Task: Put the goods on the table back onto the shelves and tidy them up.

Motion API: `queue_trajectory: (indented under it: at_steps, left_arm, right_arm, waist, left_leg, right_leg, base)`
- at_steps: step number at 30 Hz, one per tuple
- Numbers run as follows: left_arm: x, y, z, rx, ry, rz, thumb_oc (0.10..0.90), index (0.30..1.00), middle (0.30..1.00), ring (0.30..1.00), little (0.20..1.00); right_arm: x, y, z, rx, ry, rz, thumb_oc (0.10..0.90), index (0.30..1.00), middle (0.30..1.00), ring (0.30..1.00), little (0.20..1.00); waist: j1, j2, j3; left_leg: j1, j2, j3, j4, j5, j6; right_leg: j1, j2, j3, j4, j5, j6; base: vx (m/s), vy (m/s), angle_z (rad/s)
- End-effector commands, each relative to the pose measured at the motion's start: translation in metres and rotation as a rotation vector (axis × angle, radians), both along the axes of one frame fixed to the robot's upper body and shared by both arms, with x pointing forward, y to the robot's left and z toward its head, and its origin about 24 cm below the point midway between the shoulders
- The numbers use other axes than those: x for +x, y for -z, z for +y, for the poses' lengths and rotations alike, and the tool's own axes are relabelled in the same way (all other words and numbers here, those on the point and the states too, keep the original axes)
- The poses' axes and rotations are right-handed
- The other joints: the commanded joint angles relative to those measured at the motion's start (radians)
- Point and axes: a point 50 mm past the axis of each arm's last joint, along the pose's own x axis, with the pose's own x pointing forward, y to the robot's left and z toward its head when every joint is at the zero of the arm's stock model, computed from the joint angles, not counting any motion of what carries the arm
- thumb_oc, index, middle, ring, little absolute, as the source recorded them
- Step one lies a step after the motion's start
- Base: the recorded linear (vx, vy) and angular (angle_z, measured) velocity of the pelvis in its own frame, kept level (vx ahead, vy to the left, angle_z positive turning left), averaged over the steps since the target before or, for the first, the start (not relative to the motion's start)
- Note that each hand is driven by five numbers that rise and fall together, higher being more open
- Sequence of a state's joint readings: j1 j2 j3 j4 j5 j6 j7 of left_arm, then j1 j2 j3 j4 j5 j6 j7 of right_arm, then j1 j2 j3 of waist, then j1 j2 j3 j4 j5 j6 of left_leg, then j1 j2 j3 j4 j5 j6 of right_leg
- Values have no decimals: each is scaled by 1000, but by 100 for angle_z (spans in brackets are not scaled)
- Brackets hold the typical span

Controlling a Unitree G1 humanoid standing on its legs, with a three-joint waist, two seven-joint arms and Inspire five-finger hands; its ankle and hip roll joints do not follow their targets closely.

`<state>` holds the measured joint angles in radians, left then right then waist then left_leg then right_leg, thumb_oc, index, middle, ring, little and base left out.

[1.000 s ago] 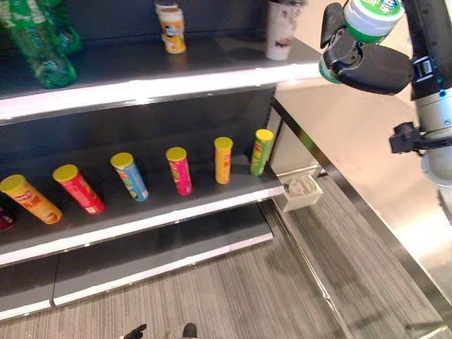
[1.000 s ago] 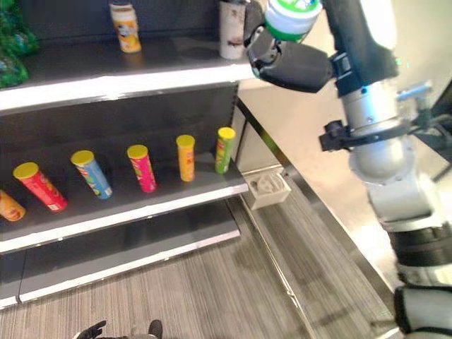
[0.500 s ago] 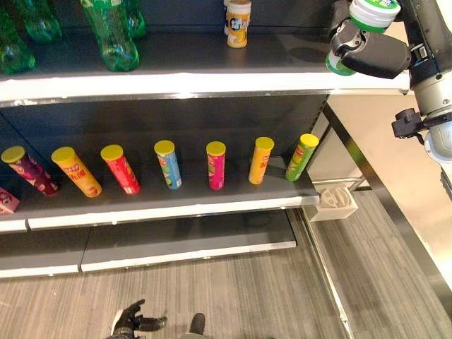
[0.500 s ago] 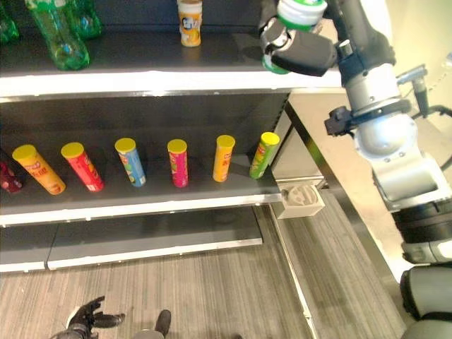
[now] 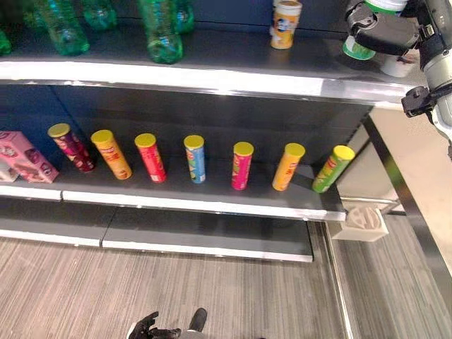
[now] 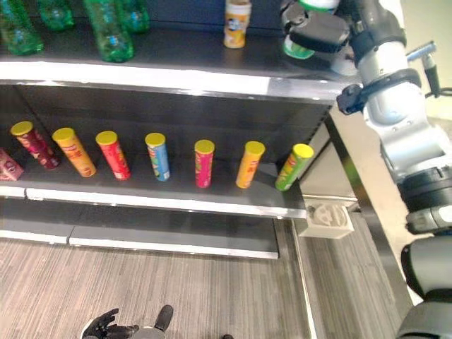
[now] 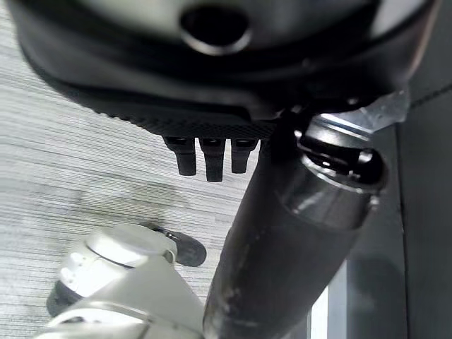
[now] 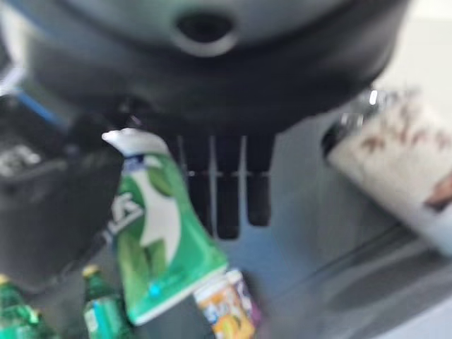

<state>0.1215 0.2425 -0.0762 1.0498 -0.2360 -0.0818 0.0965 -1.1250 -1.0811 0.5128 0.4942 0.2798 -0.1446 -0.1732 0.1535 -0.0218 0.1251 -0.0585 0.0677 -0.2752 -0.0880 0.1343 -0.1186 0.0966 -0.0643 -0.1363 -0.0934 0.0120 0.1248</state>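
My right hand point(image 5: 387, 34) is raised at the right end of the top shelf point(image 5: 212, 74), shut on a green and white tub point(image 5: 358, 49) with a white lid. The tub's base is low over the shelf surface; I cannot tell whether it touches. In the right wrist view the tub point(image 8: 159, 233) sits between thumb and fingers point(image 8: 226, 191). A white cup with brown print point(image 5: 400, 66) stands just beside the tub, and a small yellow can point(image 5: 284, 22) further along the shelf. My left hand point(image 5: 152, 328) hangs low over the floor, fingers relaxed and holding nothing.
Green bottles point(image 5: 162, 32) stand along the top shelf's left part. Several coloured crisp tubes point(image 5: 241, 164) lean in a row on the middle shelf, with a pink box point(image 5: 25, 157) at its left. A small white bin point(image 5: 366, 222) sits above the floor by the shelf's right post.
The camera has swung, showing more of the shelf's left side. My right hand has carried the tub in from beyond the shelf's right end to over the top shelf, beside the white cup.
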Motion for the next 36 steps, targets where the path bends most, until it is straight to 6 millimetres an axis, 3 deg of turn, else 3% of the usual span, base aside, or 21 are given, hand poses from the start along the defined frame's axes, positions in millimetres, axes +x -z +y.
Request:
queue_trajectory:
  at_steps: [1, 8, 20, 36]
  left_arm:
    - [11, -12, 29, 90, 15, -54, 800, 900, 900, 900, 900]
    - [7, -11, 26, 80, -11, -51, 800, 900, 900, 900, 900]
    - [5, -10, 25, 82, -15, -45, 800, 900, 900, 900, 900]
    - [13, -13, 27, 103, -11, -73, 800, 900, 900, 900, 900]
  right_arm:
    - [-11, -49, 2, 55, 14, -190, 400, 300, 300, 300, 300]
    - [4, -35, -12, 108, 130, -155, 400, 300, 300, 300, 300]
    - [6, -30, -16, 50, 216, -159, 400, 300, 300, 300, 300]
    - [10, -24, -14, 29, 228, -140, 400, 300, 300, 300, 300]
  waist:
    - [28, -67, -104]
    - [74, -61, -102]
    - [112, -76, -86]
    - [93, -86, -78]
  left_leg:
    - [36, -79, 61, 1, -106, 5]
    - [21, -97, 13, 1, -98, 5]
    - [-11, -103, -10, 1, -91, 5]
    - [-5, -100, 20, 1, -102, 8]
  right_leg:
    - [-54, -28, -43, 38, -34, 41]
    - [-33, -43, -118, 35, -40, 42]
    - [-42, -56, -163, 26, -36, 47]
    - [-44, -61, -144, 20, -28, 50]
  base:
    - [16, -11, 20]
    - [30, -6, 34]
    - [8, 7, 14]
    - [1, 4, -1]
